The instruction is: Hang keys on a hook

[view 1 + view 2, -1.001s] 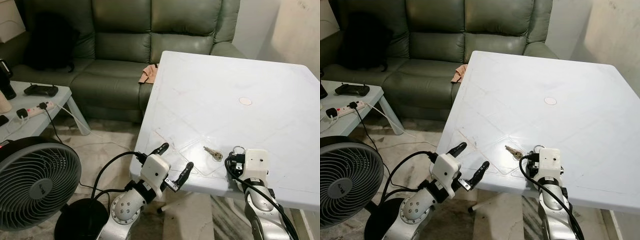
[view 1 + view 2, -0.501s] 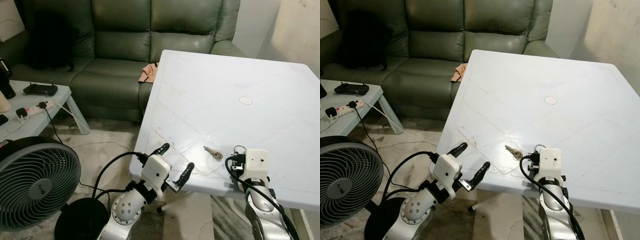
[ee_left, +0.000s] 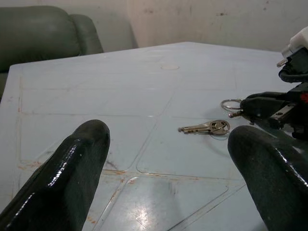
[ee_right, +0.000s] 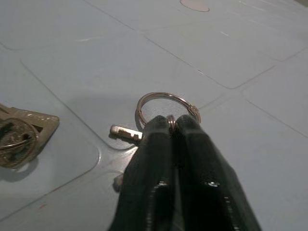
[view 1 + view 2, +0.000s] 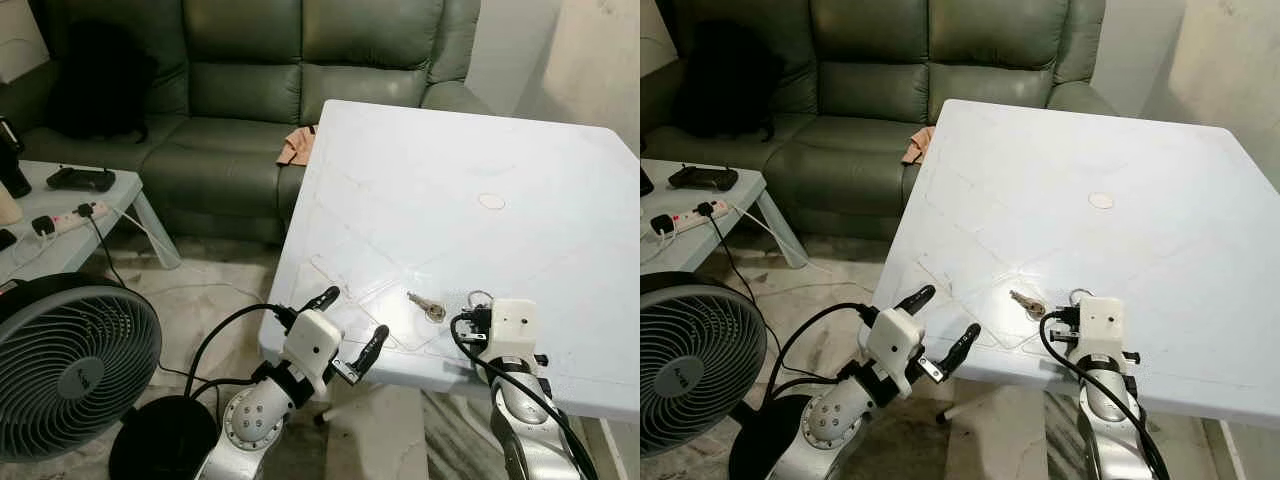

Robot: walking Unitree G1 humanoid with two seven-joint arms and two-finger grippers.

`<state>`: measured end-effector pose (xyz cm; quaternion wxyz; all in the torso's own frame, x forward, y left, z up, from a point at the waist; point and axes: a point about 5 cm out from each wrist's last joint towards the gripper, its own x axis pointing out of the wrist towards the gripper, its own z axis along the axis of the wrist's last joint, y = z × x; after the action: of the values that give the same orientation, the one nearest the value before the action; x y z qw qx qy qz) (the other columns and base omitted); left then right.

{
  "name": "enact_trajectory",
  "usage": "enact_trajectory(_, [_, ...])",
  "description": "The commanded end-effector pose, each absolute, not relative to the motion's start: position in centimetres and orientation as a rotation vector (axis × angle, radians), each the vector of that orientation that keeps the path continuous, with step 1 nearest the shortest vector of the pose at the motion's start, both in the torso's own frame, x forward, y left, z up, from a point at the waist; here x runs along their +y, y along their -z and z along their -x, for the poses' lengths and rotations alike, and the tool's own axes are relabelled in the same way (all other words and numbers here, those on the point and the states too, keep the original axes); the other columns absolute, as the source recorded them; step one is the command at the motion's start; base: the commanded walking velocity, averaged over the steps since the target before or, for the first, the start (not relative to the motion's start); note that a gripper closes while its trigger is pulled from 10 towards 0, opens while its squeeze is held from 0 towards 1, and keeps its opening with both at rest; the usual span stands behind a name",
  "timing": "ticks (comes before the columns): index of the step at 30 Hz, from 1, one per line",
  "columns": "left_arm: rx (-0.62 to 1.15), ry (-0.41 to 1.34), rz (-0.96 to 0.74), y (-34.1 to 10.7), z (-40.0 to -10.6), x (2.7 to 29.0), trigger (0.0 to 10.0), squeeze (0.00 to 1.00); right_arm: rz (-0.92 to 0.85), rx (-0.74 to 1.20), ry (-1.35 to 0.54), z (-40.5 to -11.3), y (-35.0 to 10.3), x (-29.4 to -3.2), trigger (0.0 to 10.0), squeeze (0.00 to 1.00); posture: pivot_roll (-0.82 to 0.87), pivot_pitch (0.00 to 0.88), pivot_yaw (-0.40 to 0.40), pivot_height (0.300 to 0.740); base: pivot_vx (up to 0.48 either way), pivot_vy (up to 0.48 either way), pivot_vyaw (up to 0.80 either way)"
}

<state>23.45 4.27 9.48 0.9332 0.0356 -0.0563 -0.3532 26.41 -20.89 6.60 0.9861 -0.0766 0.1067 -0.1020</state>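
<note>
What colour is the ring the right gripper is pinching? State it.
Silver metal: the key ring shows best in the right wrist view, clamped by the right gripper.

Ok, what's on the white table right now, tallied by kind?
Key bunch, lying loose: 1
Key ring, pinched by the right gripper: 1
Small round disc: 1
Total: 3

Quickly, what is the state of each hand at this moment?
Left hand: open, holding nothing, at the near edge of the white table.
Right hand: closed on the key ring, just above the table.
</note>
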Motion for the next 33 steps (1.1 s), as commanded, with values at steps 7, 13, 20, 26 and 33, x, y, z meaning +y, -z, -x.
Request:
enact_trajectory(7, [-0.125, 0.712, -0.078, -9.8, -23.4, 4.2, 10.0, 0.0, 0.146, 0.247, 0.22, -26.0, -5.9, -20.9, 0.8, 0.0, -0.03, 0.048, -0.017, 0.74, 0.0, 0.0, 0.0])
enact_trajectory(13, [-0.109, 0.667, -0.063, -9.7, -23.6, 4.7, 10.0, 0.0, 0.115, 0.141, 0.183, -26.4, -7.0, -20.4, 0.0, 0.0, -0.03, 0.042, -0.016, 0.74, 0.0, 0.0, 0.0])
enact_trajectory(20, [-0.111, 0.599, -0.051, -9.8, -24.1, 5.5, 10.0, 0.0, 0.091, -0.077, 0.023, -26.2, -9.6, -19.0, 10.0, 0.0, -0.02, 0.028, -0.013, 0.74, 0.0, 0.0, 0.0])
enact_trajectory(26, [-0.127, 0.541, -0.029, -10.4, -25.1, 6.5, 10.0, 0.0, 0.022, -0.138, -0.062, -26.2, -10.3, -17.7, 10.0, 0.0, -0.01, 0.008, -0.016, 0.74, 0.0, 0.0, 0.0])
enact_trajectory(33, [-0.182, 0.382, 0.033, -11.6, -27.0, 9.7, 10.0, 0.0, -0.025, -0.219, -0.108, -26.1, -11.1, -16.9, 10.0, 0.0, 0.0, 0.0, -0.012, 0.74, 0.0, 0.0, 0.0])
